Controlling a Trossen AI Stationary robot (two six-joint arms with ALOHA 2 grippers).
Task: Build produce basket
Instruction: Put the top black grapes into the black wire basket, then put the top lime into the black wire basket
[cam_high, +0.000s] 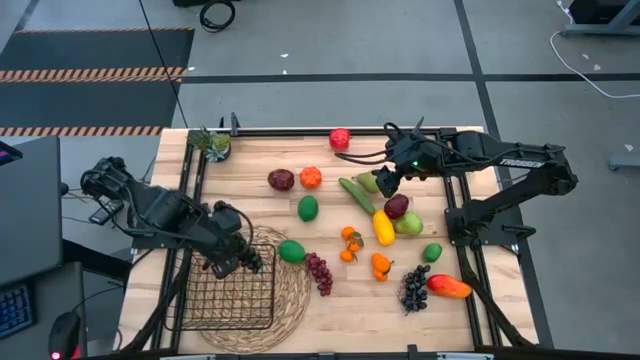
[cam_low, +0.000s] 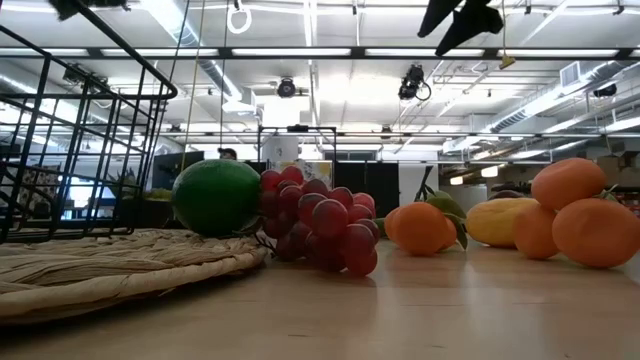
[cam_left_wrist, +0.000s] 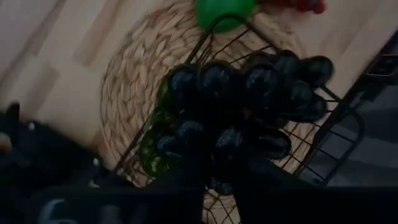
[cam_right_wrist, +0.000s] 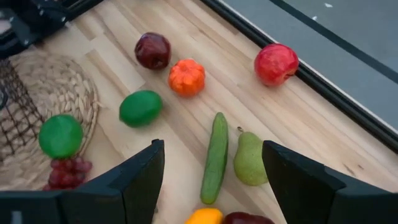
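The left gripper (cam_high: 250, 258), lower left of the high view, gripped a bunch of dark grapes (cam_left_wrist: 249, 106) over the black wire basket (cam_high: 228, 298) on the straw mat (cam_high: 293, 290); the right gripper (cam_high: 385, 185), upper right, hung with fingers spread and empty above the cucumber (cam_right_wrist: 215, 157) and pear (cam_right_wrist: 250, 160).

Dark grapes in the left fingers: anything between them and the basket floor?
A dark green, bumpy item. The left gripper holds the dark grapes over the top-right corner of the basket, inside the rim in the left wrist view. Below them that item, wire mesh and the straw mat show. The green lime sits outside the basket.
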